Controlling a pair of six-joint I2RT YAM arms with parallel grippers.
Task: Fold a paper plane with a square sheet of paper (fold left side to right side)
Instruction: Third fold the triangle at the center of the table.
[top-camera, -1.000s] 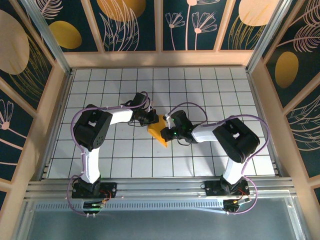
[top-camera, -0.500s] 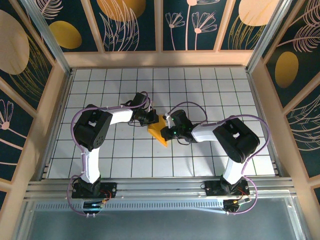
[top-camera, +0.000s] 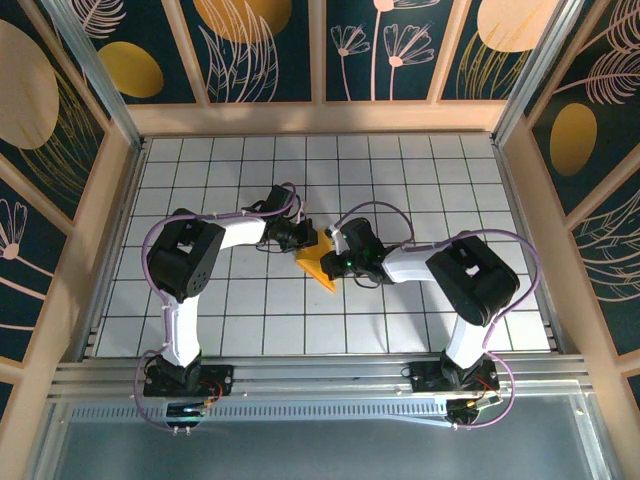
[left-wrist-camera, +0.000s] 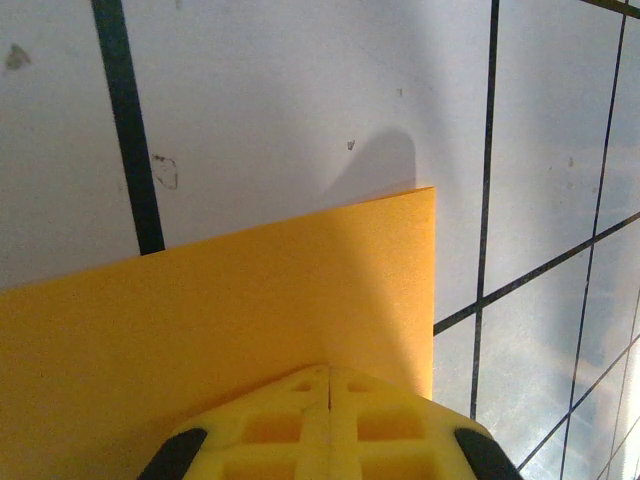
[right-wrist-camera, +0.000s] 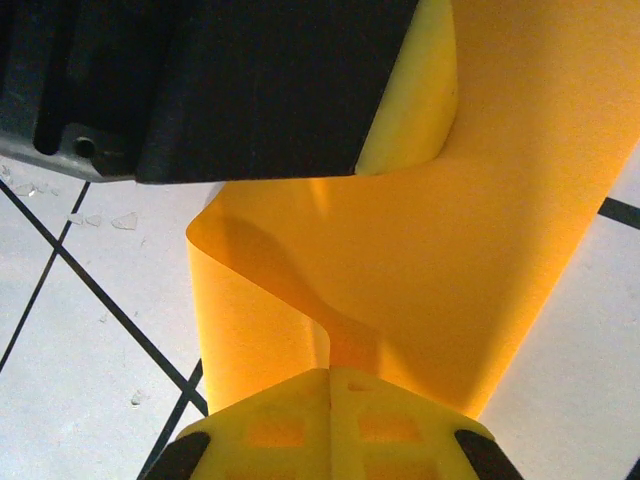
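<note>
**Left-to-right fold: sheet bowed between both end effectors, crease not yet set**

From above, the thin orange-yellow sheet of paper lay near the middle of the white tiled worktop. It showed as a small wedge between the two arms. The left end effector sat at its far-left edge and the right end effector at its right.

Right end effector: fingers pressed together. In its wrist view a raised ridge of the sheet ran up into them, so we judged it to be pinching the paper.

Left end effector: fingers also pressed together, with the sheet running in under them. We could not tell whether it was nipping the sheet or only bearing down on it.

Step in hand, as we judged it: carrying the left side over onto the right.
- The paper stood in a soft S-curve rather than flat, so no crease was set.
- Doing it well would call for squaring the moving edge with the resting edge before lowering.
- One end effector should anchor the sheet so it cannot skate on the smooth tiles.
- The bow should be flattened from the fold line outward.

Materials:
- Paper: matt, plain, thin enough to glow where light passed through. It had crisp straight edges and one clean square corner.
- Fingers: yellow moulded plastic with a recessed grid.
- Worktop: glossy white with dark grid lines, lightly speckled.
</note>
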